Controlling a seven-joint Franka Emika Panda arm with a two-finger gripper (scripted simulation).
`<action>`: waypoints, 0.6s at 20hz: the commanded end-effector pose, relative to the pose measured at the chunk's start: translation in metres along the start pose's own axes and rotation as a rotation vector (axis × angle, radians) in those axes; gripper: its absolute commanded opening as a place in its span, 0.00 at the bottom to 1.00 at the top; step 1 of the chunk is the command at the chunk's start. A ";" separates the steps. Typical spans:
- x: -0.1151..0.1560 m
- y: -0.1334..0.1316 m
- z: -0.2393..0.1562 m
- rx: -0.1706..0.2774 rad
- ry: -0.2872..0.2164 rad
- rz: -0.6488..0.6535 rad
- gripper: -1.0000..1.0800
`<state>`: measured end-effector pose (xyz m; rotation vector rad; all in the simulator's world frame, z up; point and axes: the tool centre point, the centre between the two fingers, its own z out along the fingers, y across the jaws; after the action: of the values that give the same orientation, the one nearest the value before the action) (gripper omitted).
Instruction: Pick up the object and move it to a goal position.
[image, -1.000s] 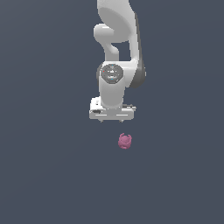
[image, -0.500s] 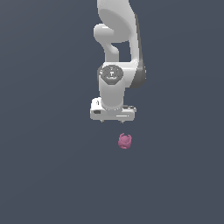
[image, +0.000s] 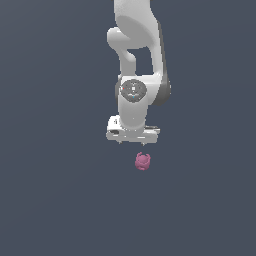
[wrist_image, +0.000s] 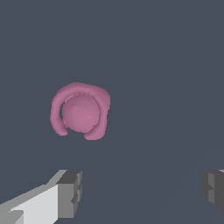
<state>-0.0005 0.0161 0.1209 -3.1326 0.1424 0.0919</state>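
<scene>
A white, rounded Franka arm (image: 135, 60) hangs down from the top centre of the exterior view, ending in a flat white hand block with a two-finger gripper (image: 133, 142) just below the middle of the frame. Only short dark finger stubs show under that block in this view. The small pink-magenta lumpy object (image: 143, 161) lies on the plain dark grey-blue ground (image: 55, 200) a little below the gripper and slightly toward the exterior view's right, in the lower middle of the frame; a gap of bare ground separates it from the fingers, so nothing is touching it. In the wrist view the same object (wrist_image: 80, 112) appears as a smooth pink ball wrapped by a thicker bumpy collar that is open on one side, sitting left of centre in the picture. The grey-padded fingertips (wrist_image: 70, 193) stand at the bottom corners of that picture, one at the lower left on its white finger and the other only partly in frame at the lower right edge; the jaws are spread wide apart and released, gripping nothing, and the object lies outside the span between them
</scene>
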 end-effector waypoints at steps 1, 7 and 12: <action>0.008 -0.008 0.004 -0.001 0.009 0.024 0.96; 0.029 -0.034 0.017 0.000 0.035 0.098 0.96; 0.040 -0.049 0.024 0.002 0.051 0.140 0.96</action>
<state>0.0390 0.0575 0.0964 -3.1233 0.3416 0.0205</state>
